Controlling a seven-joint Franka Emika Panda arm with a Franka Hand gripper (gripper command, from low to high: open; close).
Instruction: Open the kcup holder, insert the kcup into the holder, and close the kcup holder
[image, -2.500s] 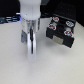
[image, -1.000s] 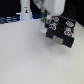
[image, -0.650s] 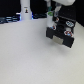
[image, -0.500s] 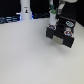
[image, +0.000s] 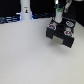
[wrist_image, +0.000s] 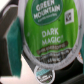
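Observation:
The kcup holder (image: 60, 36) is a black box at the exterior view's upper right, with round slots and red-topped pods (image: 67, 34) showing on its top. My gripper (image: 59, 19) hangs just above the holder's far left part. In the wrist view the kcup (wrist_image: 47, 27) fills the frame. Its green lid reads Green Mountain Dark Magic, and dark fingers (wrist_image: 11, 37) sit at its sides. The gripper looks shut on it. In the exterior view the kcup is small but can be made out.
A white upright object (image: 25, 7) stands at the back, at the exterior view's upper left. The pale table (image: 30, 55) spreads in front of the holder. Another round pod top (wrist_image: 42, 75) shows blurred beneath the held kcup.
The arm has moved from the middle of the table to the exterior view's right and now sits over the holder. In the last half second it has shifted only slightly.

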